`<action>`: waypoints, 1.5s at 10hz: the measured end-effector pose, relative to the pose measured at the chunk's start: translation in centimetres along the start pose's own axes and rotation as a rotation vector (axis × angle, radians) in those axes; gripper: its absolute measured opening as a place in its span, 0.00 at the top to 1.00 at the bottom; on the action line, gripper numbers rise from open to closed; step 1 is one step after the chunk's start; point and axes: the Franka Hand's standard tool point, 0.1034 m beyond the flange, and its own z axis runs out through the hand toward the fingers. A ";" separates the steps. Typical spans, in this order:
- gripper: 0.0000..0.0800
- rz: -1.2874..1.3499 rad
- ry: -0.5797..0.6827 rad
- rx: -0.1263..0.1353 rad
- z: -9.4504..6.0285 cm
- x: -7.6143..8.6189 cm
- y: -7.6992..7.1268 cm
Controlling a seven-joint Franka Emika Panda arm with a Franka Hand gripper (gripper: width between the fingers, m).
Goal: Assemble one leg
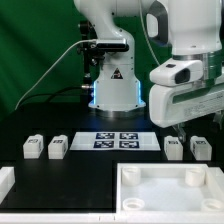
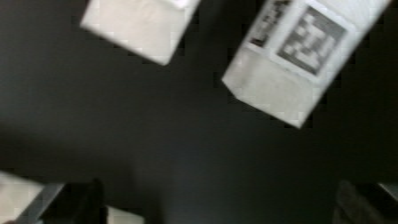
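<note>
Four small white legs with marker tags lie on the black table. Two are at the exterior view's left (image 1: 33,147) (image 1: 58,146) and two at its right (image 1: 173,146) (image 1: 200,148). My gripper (image 1: 186,126) hangs just above the two right legs and touches neither. The wrist view shows two legs below the gripper, one with a clear tag (image 2: 294,55) and one plain (image 2: 139,25). The gripper (image 2: 222,205) is open and empty, its dark fingers (image 2: 71,205) spread wide apart. The large white tabletop (image 1: 125,190) lies at the front right.
The marker board (image 1: 116,139) lies in front of the robot base (image 1: 114,88). A white piece (image 1: 5,180) sits at the front left edge. A pale corner (image 2: 25,195) shows beside one finger in the wrist view.
</note>
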 end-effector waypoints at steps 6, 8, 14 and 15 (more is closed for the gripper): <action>0.19 0.367 -0.043 0.027 2.2 -2.6 -2.6; 0.19 0.366 -0.256 0.047 2.0 -3.4 -2.6; 0.19 0.399 -0.804 0.133 3.4 -4.0 -4.3; 0.19 0.398 -0.801 0.132 3.4 -4.0 -4.4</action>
